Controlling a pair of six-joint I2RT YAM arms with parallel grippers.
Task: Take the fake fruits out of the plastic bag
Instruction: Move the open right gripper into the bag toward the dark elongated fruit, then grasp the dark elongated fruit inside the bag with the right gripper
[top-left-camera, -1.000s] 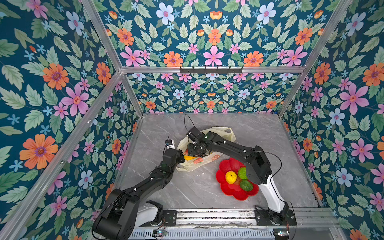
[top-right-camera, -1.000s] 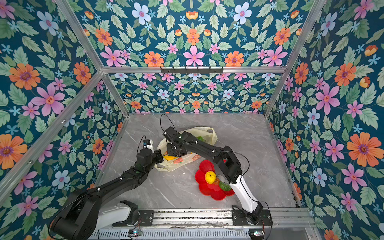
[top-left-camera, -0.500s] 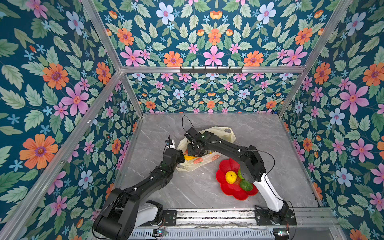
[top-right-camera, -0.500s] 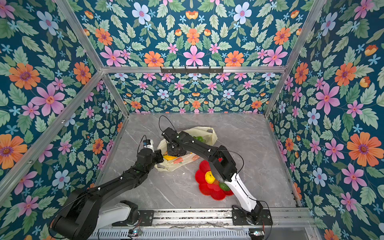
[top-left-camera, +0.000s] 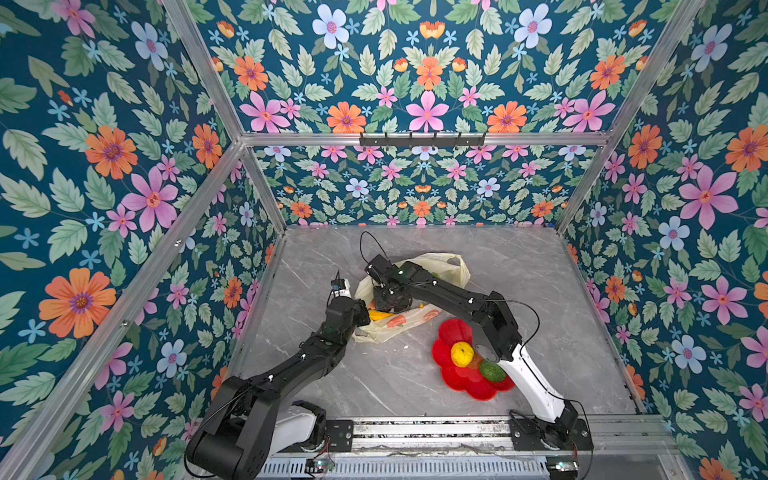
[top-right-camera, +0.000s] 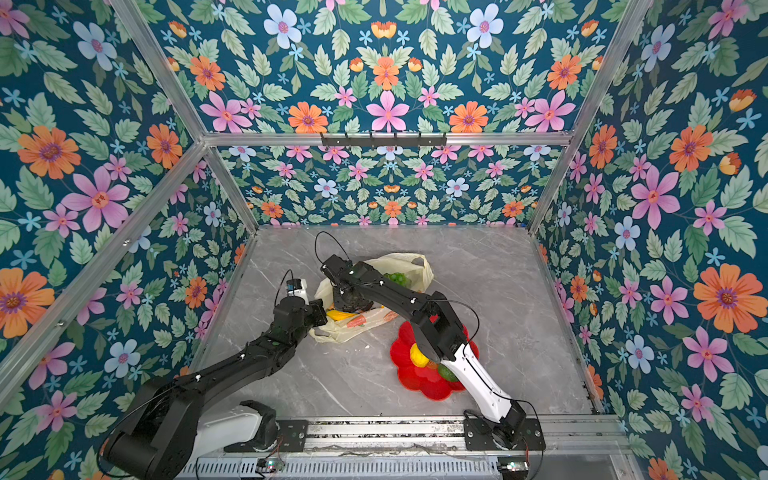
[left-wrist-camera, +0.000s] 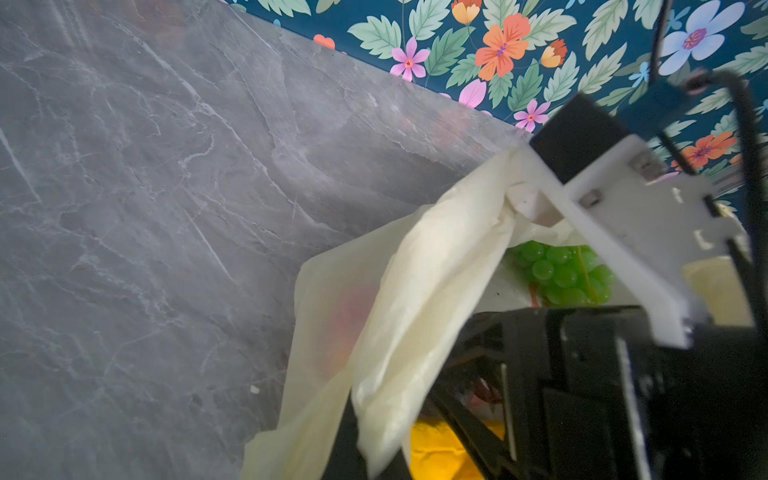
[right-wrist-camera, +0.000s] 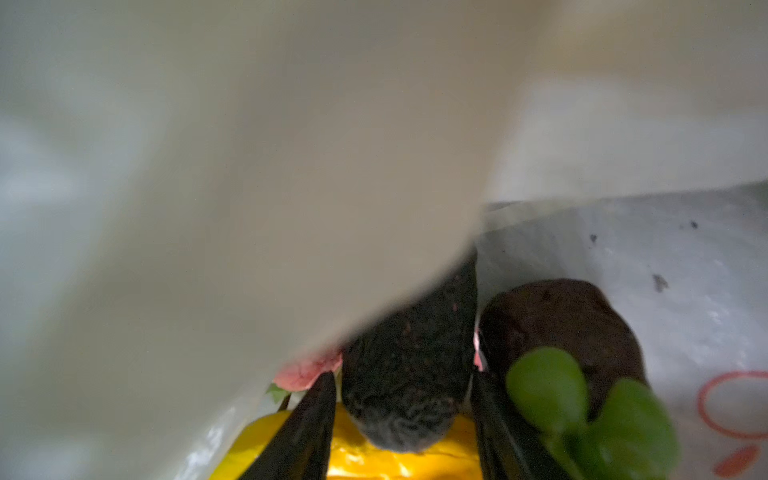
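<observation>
Grey marble tabletop (top-left-camera: 540, 270) carries the plastic bag (top-left-camera: 444, 266), left gripper (top-left-camera: 362, 317) clamped on its rim, right gripper (top-left-camera: 388, 302) inside open around a dark avocado (right-wrist-camera: 407, 353); lemon (top-left-camera: 462, 354) sits on the red plate (top-left-camera: 451, 332) at four o'clock, grapes (left-wrist-camera: 557, 270) and banana (right-wrist-camera: 395, 463) lie bagged.

No text, label or number is readable.

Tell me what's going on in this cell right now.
The left gripper pinches the edge of the plastic bag, holding it open. The right gripper is deep inside the bag, its jaws open around a dark avocado. Green grapes lie inside too. A lemon and a green fruit already sit on the red flower-shaped plate.
</observation>
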